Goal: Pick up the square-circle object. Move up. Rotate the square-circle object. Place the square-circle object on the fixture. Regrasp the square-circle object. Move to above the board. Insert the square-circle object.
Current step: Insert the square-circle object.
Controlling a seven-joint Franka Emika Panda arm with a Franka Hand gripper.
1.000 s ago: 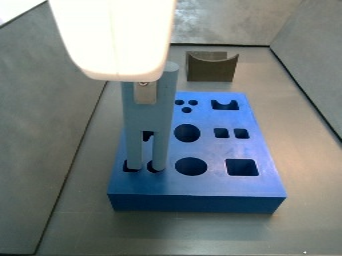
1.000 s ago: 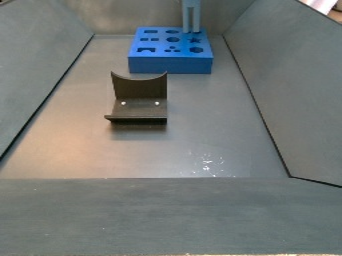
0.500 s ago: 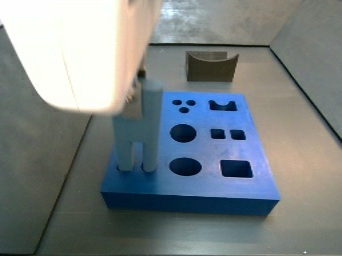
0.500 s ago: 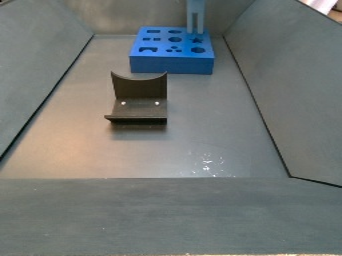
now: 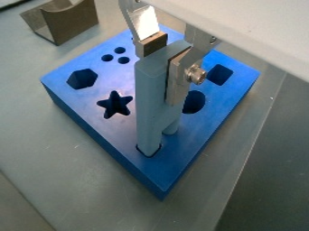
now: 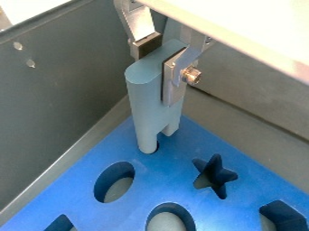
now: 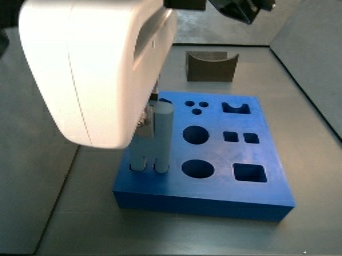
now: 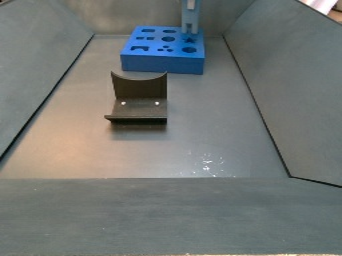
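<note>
Peg upright between claw fingers — foot in board.

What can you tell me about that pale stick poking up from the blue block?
The square-circle object is a smooth, pale blue-grey peg, plastic-looking, with a rounded top. It stands upright, its lower end sunk into a hole near a corner of the board. The claw is around its upper part, one silver finger flat against its side.

grey floor, grey side walls
</note>
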